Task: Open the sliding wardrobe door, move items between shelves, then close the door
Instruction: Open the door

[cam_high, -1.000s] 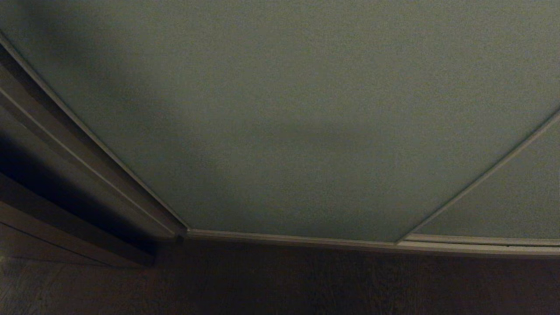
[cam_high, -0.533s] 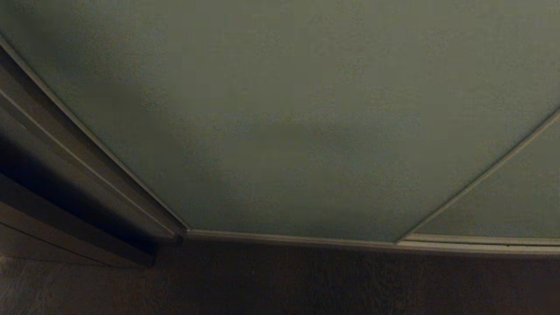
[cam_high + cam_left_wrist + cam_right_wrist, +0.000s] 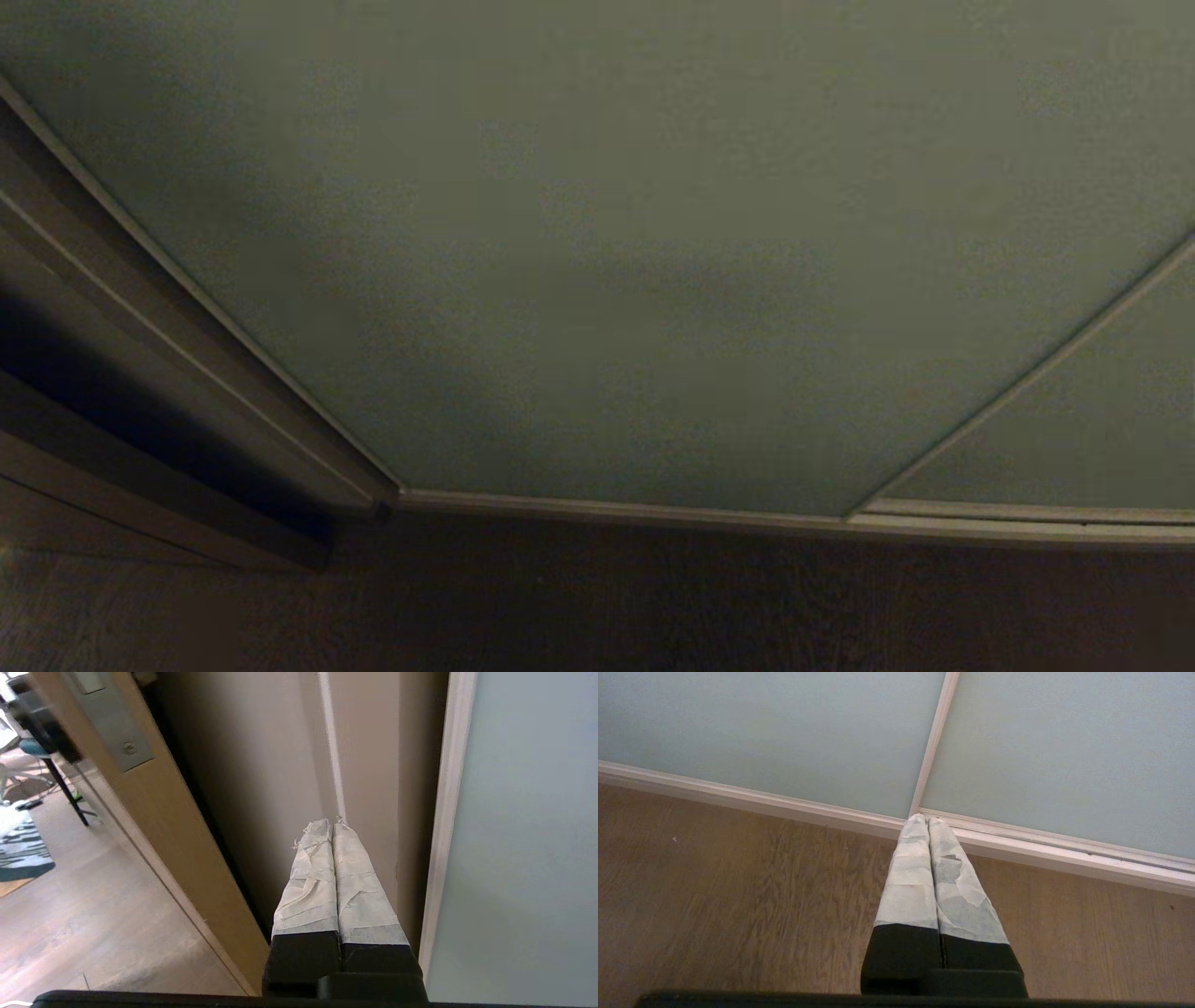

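Note:
The sliding wardrobe door (image 3: pixel 597 261) is a pale grey-green panel that fills the head view and stands shut down to its floor rail (image 3: pixel 653 511). Neither arm shows in that view. My left gripper (image 3: pixel 332 822) is shut and empty. It points at the beige side wall (image 3: pixel 280 765) just beside the door's silvery edge frame (image 3: pixel 441 835). My right gripper (image 3: pixel 923 818) is shut and empty, low over the floor, aimed at the rail (image 3: pixel 1017 844) where two panels meet. The items and the shelves are hidden behind the door.
A second door panel (image 3: pixel 1102 420) overlaps at the right. A tan wooden board with a metal plate (image 3: pixel 110 732) stands left of the side wall. Wooden floor (image 3: pixel 714 896) runs in front, with a patterned rug (image 3: pixel 18 854) and chair legs further off.
The shadow on the left part of the door has shifted and faded. The door and the camera have stayed where they were.

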You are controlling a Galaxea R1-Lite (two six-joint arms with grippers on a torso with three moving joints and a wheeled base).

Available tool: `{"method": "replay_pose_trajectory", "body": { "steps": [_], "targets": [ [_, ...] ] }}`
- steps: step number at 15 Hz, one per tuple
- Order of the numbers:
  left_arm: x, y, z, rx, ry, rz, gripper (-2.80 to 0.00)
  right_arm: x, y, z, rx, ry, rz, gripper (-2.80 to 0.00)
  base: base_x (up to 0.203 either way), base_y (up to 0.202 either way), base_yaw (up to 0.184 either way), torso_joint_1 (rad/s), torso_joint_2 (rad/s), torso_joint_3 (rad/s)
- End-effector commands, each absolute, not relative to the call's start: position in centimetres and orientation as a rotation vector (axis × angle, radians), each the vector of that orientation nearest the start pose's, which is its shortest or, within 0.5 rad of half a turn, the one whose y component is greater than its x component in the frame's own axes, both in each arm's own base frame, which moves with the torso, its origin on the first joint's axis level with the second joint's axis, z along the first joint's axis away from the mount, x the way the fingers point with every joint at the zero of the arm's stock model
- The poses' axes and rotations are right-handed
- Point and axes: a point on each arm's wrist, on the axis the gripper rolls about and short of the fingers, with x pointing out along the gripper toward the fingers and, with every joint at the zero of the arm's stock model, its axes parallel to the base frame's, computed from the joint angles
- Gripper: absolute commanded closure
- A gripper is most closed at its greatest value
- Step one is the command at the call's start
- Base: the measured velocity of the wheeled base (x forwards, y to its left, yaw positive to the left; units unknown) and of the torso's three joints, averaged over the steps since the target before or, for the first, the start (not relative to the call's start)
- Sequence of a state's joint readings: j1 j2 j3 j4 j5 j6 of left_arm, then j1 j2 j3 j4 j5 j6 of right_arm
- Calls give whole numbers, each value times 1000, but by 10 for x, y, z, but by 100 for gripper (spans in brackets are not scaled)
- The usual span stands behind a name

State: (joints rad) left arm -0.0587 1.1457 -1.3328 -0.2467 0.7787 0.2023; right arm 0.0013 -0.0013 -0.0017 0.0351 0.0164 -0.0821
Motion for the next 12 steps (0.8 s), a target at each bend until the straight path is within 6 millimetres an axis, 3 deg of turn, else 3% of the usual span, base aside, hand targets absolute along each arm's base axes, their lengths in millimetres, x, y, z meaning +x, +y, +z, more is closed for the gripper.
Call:
{"method": "replay_pose_trajectory", "body": {
  "steps": [1, 7, 12],
  "targets": [
    [140, 9, 419, 20, -306, 752, 0, -23, 0, 72, -83, 31, 20, 0, 0, 0, 0, 0, 0, 0],
    [171, 8, 423, 27, -308, 720, 0, -23, 0, 72, -83, 31, 20, 0, 0, 0, 0, 0, 0, 0],
    [187, 20, 427, 48, -320, 723, 0, -23, 0, 72, -83, 31, 20, 0, 0, 0, 0, 0, 0, 0]
  ]
}}
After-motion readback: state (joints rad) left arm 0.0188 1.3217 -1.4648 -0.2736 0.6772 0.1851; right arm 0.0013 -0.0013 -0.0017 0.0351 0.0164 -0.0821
